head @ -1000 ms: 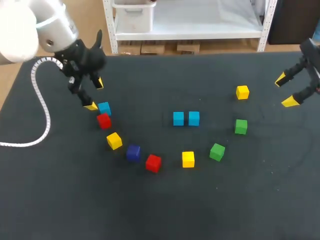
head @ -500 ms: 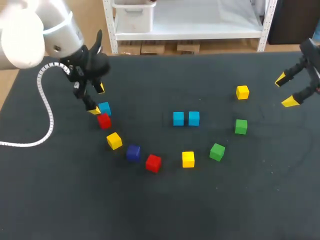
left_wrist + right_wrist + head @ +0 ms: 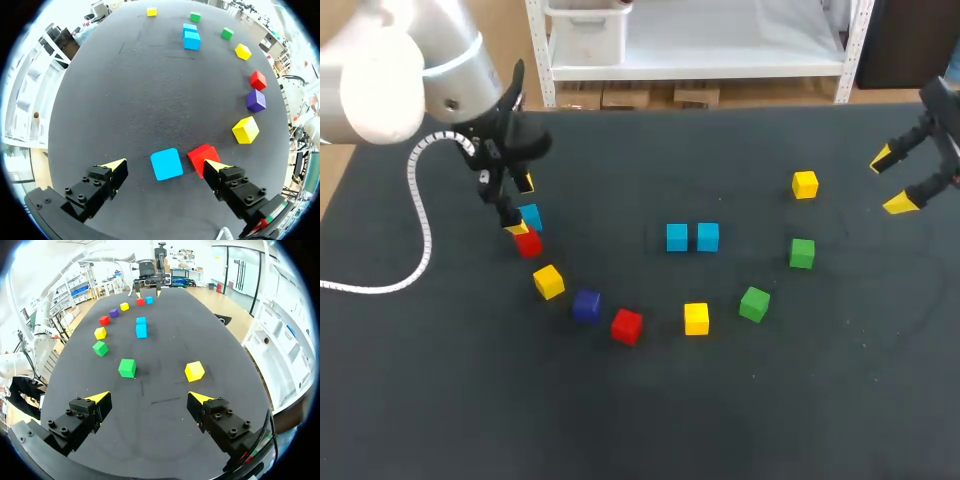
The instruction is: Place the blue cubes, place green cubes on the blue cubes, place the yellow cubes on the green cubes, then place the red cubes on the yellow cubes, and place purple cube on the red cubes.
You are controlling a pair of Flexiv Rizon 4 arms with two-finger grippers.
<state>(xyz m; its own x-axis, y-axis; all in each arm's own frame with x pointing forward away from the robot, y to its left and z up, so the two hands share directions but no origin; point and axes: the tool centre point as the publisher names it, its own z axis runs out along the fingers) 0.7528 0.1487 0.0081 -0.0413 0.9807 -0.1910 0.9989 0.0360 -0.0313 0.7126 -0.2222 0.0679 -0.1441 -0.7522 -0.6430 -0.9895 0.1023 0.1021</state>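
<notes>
Since the left end effector (image 3: pixel 165 164) hangs wide open and empty astride the loose blue cube (image 3: pixel 166 163) at the far left of the bench (image 3: pixel 650 400), the red cube (image 3: pixel 202 156) just beside it on the near side crowds one finger. Judgement: seat that finger in the gap between the two cubes, then close squarely on the blue faces. Right end effector (image 3: pixel 891 181): open, empty, far right.
</notes>
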